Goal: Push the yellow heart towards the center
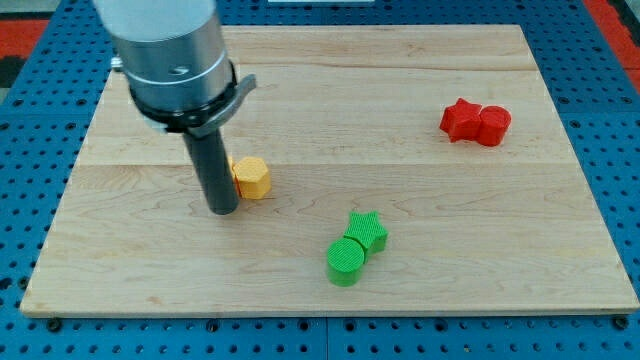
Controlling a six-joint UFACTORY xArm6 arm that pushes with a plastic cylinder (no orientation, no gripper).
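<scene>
A yellow block (251,178), partly hidden behind the rod so its shape is hard to make out, lies on the wooden board (330,90) left of the middle. My tip (222,210) rests on the board just to the left of it and a little lower in the view, touching or almost touching its left side. The rod hangs from a large grey cylinder at the view's top left.
A green star (368,231) and a green round block (346,261) sit touching each other below the middle. A red star (459,119) and a red round block (493,125) sit together at the upper right. Blue pegboard surrounds the board.
</scene>
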